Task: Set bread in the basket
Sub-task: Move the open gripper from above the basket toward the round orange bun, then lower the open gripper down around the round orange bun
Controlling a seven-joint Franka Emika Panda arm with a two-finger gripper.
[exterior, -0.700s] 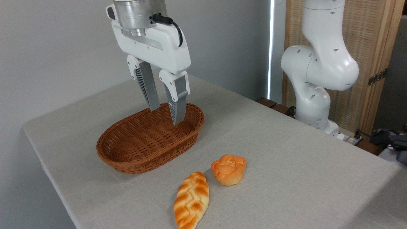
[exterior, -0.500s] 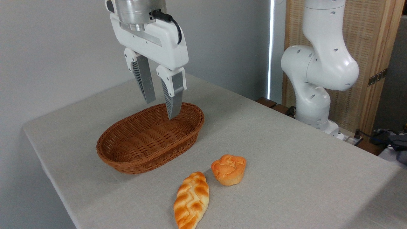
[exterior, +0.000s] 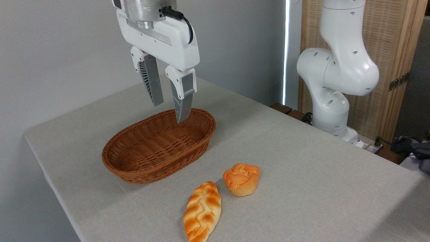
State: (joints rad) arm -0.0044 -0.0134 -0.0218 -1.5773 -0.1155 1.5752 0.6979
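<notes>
A: Item one, the gripper [exterior: 169, 112]. We log it hanging over the basket [exterior: 134, 168], fingers pointing down, spread apart and holding nothing. Our guess at why: it sits high enough to travel clear of the wicker rim.

B: Item two, the bread [exterior: 241, 179]. We find it upright on the table [exterior: 302, 161], near and to the right of the basket, well apart from the gripper. Basket: empty, so we judge the pickup not yet begun.

A: Item three, the braided loaf [exterior: 202, 211]. It lies just beside the bread, on its near left (not our target, though close enough to be bumped by a wide finger).

B: Nothing stands between gripper and bread. We also list the arm's white base [exterior: 336, 101] at the far right, beyond the table edge.
</notes>
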